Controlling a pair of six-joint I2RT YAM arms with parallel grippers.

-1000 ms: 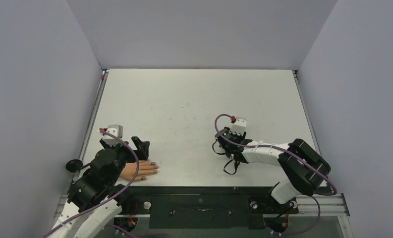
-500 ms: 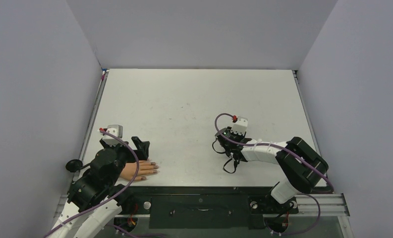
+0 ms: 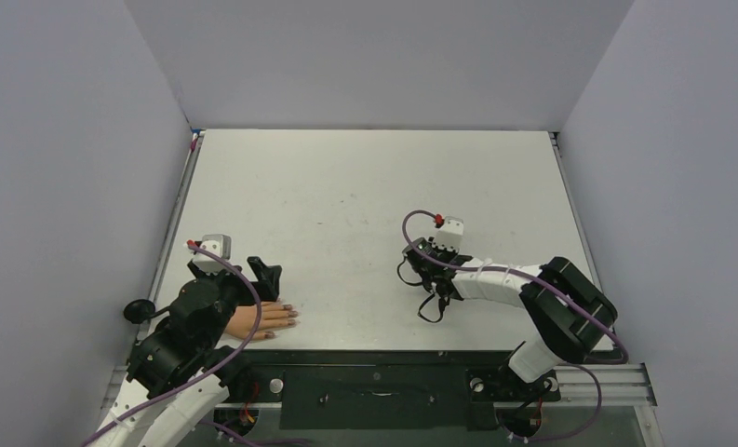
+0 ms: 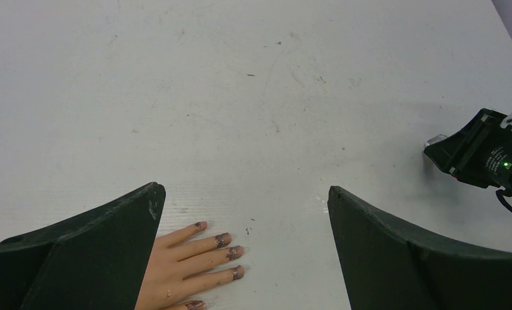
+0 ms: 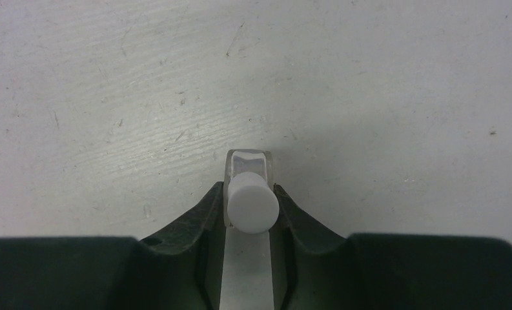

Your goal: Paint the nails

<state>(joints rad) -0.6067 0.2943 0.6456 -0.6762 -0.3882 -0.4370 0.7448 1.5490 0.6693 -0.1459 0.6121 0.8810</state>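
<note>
A small peach fake hand (image 3: 264, 319) lies flat at the table's near left, fingers pointing right. Its tiny dark purplish-brown nails (image 4: 222, 239) show in the left wrist view. My left gripper (image 4: 243, 194) is open wide above the hand, which lies by its left finger (image 4: 98, 252). My right gripper (image 5: 250, 192) is shut on a tiny clear bottle with a white cap (image 5: 251, 200), standing on the table. In the top view the right gripper (image 3: 422, 270) is right of centre, far from the hand; the bottle is hidden there.
The white table (image 3: 374, 186) is walled by grey panels on three sides. The right gripper's black body (image 4: 482, 155) shows at the right edge of the left wrist view. A black knob (image 3: 139, 310) sticks out beside the left arm.
The right gripper has shifted slightly left and toward the far side. The left arm and the hand have not moved.
</note>
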